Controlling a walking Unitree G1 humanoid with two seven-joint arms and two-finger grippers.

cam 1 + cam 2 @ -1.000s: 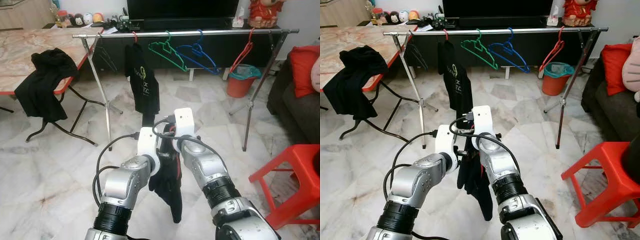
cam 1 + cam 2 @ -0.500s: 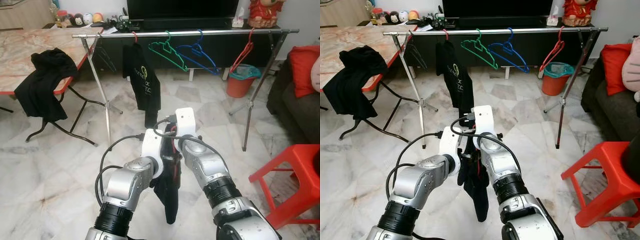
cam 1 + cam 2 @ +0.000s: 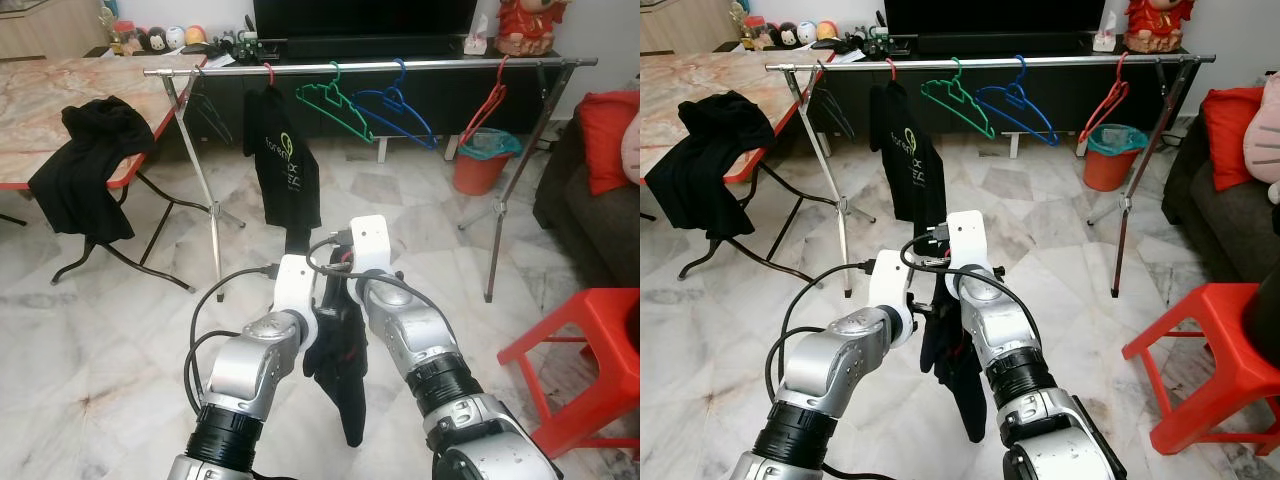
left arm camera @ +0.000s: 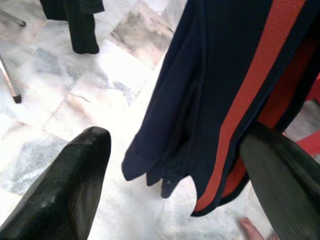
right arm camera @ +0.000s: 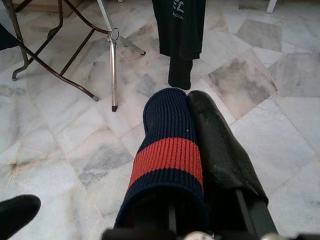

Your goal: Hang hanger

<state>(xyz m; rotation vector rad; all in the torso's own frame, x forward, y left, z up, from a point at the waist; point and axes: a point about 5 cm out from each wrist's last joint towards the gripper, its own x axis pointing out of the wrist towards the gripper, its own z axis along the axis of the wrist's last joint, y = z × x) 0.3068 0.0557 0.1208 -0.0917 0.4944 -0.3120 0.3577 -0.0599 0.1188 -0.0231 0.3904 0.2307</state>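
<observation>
- Garment (image 3: pixel 340 370), dark navy with a red stripe, hung limp between the two wrists, in front of the robot and well short of the clothes rail (image 3: pixel 370 67).
- Right gripper (image 5: pixel 192 112) had its fingers pressed together on the garment's ribbed, red-banded edge, with cloth wrapped over one finger.
- Left gripper (image 4: pixel 175 165) stood spread, one black finger on either side of the hanging fabric, with no clear pinch on it.
- Judged from its drape, the garment looked light, soft and floppy; it would probably sag and swing, and could slip from a shallow pinch.
- The thicker ribbed band seemed the surest place to hold, since the doubled cloth would give the fingers more to bite on.
- No hanger could be made out inside the garment; both wrists and the folds covered its top, so whether a hook was in hand could not be told.
- On the rail hung a black shirt (image 3: pixel 283 170) on a red hanger, a green hanger (image 3: pixel 335 100), a blue hanger (image 3: pixel 395 105) and a further red hanger (image 3: pixel 485 105).
- The garment's lower end (image 3: pixel 352 435) hung free above the marble floor (image 3: pixel 120 340); its full shape stayed hard to read.
</observation>
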